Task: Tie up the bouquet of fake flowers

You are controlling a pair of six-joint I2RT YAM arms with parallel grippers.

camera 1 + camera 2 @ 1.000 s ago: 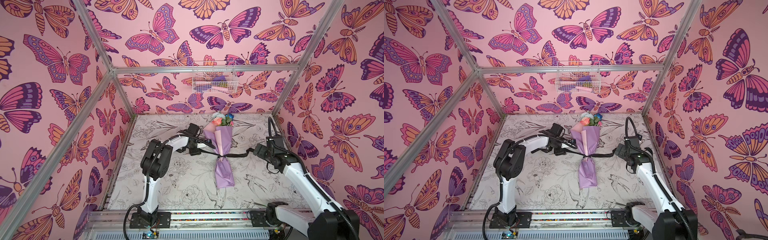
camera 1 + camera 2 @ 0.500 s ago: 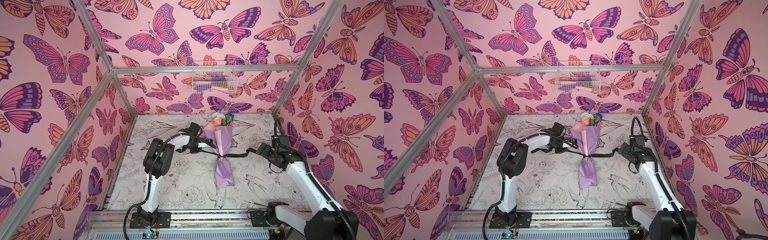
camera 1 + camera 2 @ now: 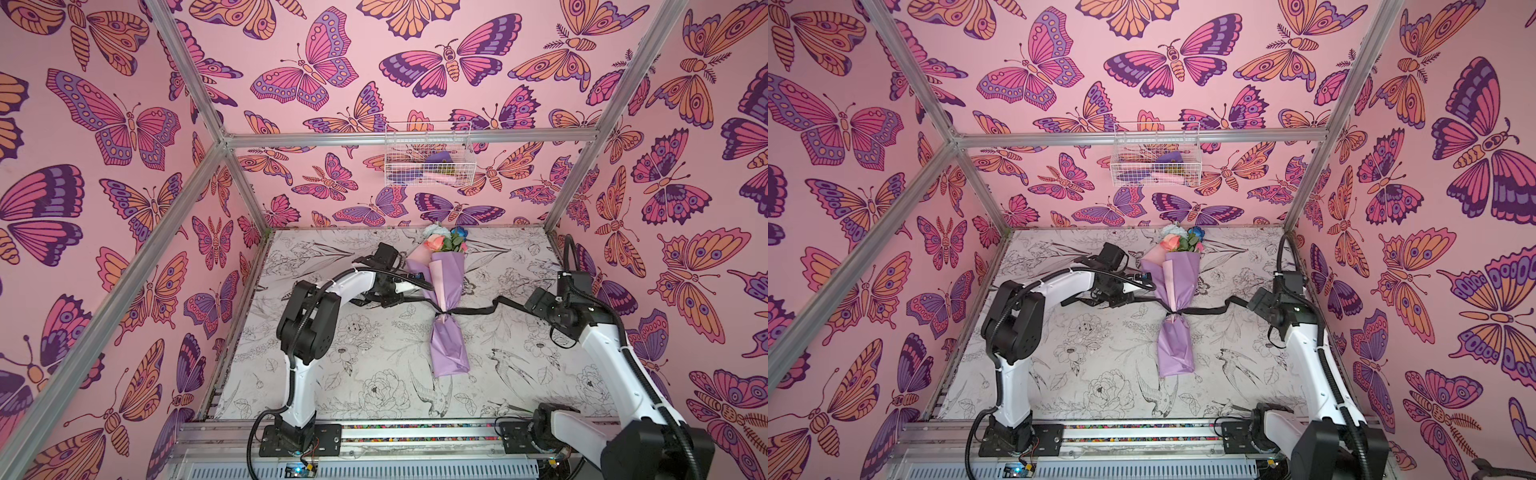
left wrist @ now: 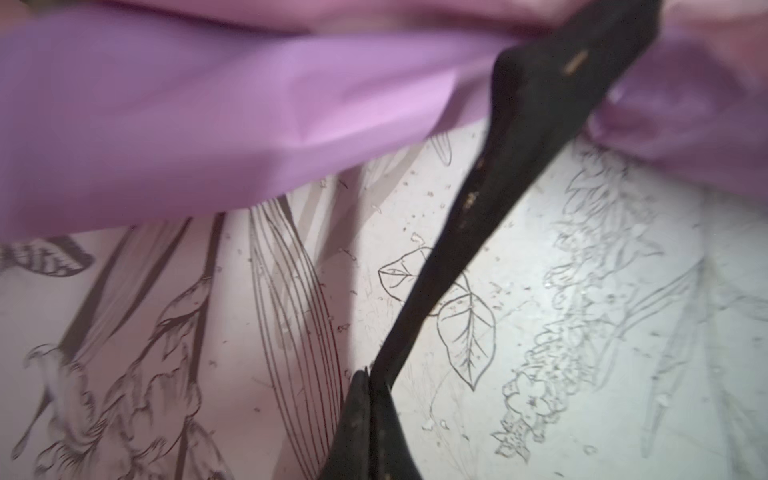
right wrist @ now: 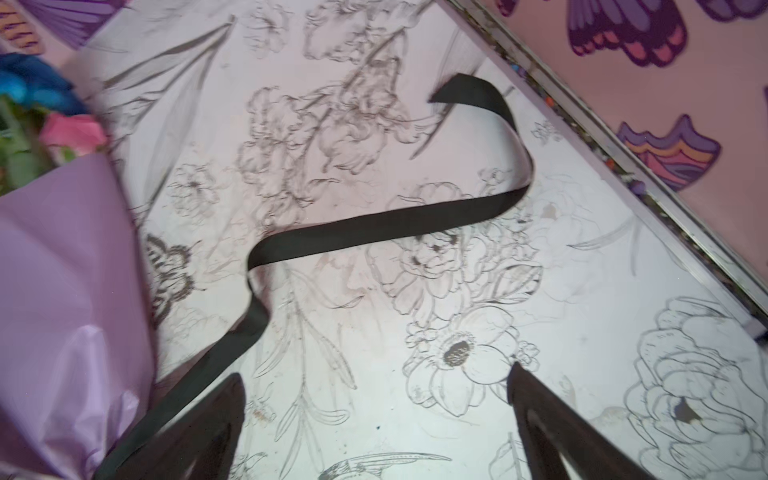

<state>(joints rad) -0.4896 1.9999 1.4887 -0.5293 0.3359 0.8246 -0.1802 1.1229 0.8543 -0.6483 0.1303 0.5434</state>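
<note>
The bouquet of fake flowers (image 3: 446, 291) (image 3: 1177, 282) lies flat on the table (image 3: 374, 374), in the middle and toward the back wall. Its peach, pale and blue blooms point to that wall and its foot points to the front rail. Lilac paper (image 4: 208, 124) wraps the stems from the blooms down to the foot. A black ribbon (image 3: 473, 309) (image 3: 1204, 310) goes around the narrow waist of the wrap and pinches the paper there. From the waist, one end runs to the left and the other end runs to the right.

The left gripper (image 4: 369, 376) is just beside the bouquet on its left side. Its fingers are pressed together on the left end of the ribbon (image 4: 519, 166), which goes tight from the fingertips up to the paper.

The right end of the ribbon (image 5: 374, 224) lies loose on the table in a soft curve. The right gripper (image 5: 374, 399) hangs over it, well apart from the bouquet, with its two fingers wide apart and nothing between them.

A white wire basket (image 3: 428, 153) hangs on the back wall, above the blooms.
</note>
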